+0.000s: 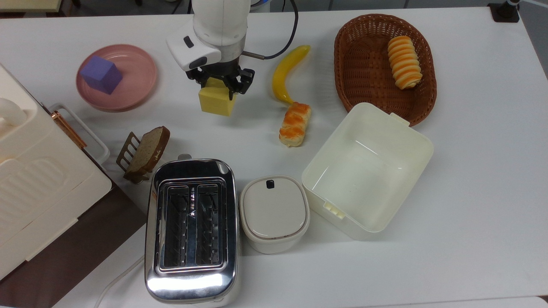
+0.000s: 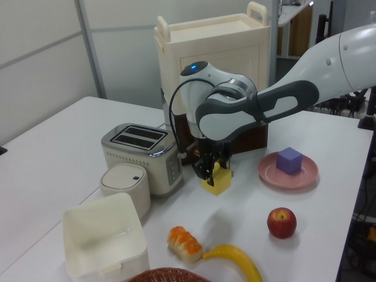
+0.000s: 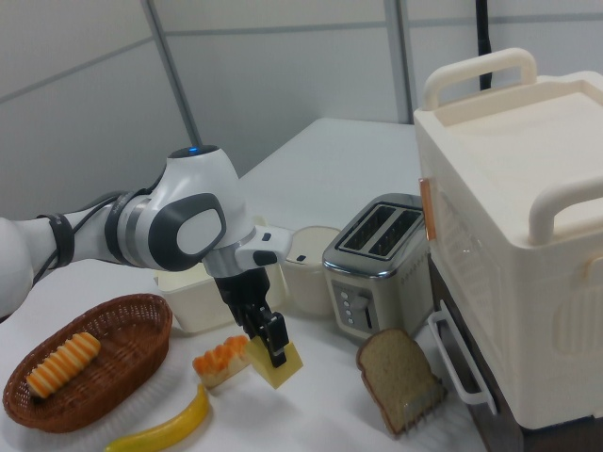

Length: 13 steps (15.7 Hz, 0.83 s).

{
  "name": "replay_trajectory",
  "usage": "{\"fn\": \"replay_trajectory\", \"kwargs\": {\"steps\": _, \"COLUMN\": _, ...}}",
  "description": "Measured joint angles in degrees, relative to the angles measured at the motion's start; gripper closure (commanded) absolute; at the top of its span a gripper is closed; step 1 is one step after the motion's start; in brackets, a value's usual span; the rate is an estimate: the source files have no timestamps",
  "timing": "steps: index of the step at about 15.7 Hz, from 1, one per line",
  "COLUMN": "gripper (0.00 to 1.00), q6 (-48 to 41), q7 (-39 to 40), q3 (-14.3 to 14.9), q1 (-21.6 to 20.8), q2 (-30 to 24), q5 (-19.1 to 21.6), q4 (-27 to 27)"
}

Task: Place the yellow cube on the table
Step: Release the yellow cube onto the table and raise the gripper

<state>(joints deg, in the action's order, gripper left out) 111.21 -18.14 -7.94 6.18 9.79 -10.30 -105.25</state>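
Yellow foam gives under a clamp, so the yellow cube [image 1: 217, 101], pinched tilted between the jaws of the gripper [image 1: 220, 85], could tip or bounce if let go before it meets the table [image 1: 471, 171] (it is still well above the surface). In the top view the cube hangs at the gripper's 6 o'clock; the bread roll [image 1: 294, 123] lies at its 4 o'clock, near enough to be knocked by a tumbling cube.

Count, taken around the chrome two-slot toaster [image 1: 191, 229], of which there is 1:
- foam cubes: 2, yellow [image 1: 217, 101] and purple [image 1: 101, 75]
- glazed orange bread rolls: 2, [image 1: 295, 123] and [image 1: 403, 61]
- brown toast slice [image 1: 147, 149]: 1
- long yellow banana [image 1: 287, 72]: 1
- red apple [image 2: 281, 222]: 1
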Motion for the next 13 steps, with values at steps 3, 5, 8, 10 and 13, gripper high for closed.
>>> {"fn": "replay_trajectory", "kwargs": {"steps": 3, "gripper": 0.37, "q6": 0.02, "q7": -0.04, "q3": -1.11, "q1": -0.33, "q2": 0.05, "q5": 0.96, "q4": 0.19}}
{"fn": "replay_trajectory", "kwargs": {"steps": 5, "gripper": 0.0, "q6": 0.02, "q7": -0.31, "q3": -1.71, "q1": -0.54, "q2": 0.05, "q5": 0.99, "q4": 0.22}}
{"fn": "replay_trajectory", "kwargs": {"steps": 8, "gripper": 0.0, "q6": 0.02, "q7": -0.5, "q3": -1.87, "q1": -0.54, "q2": 0.05, "q5": 0.99, "q4": 0.22}}
{"fn": "replay_trajectory", "kwargs": {"steps": 10, "gripper": 0.0, "q6": 0.02, "q7": -0.5, "q3": -1.9, "q1": -0.54, "q2": 0.05, "q5": 0.99, "q4": 0.24}}
{"fn": "replay_trajectory", "kwargs": {"steps": 13, "gripper": 0.0, "q6": 0.02, "q7": -0.5, "q3": -1.9, "q1": -0.48, "q2": 0.04, "q5": 0.98, "q4": 1.2}}
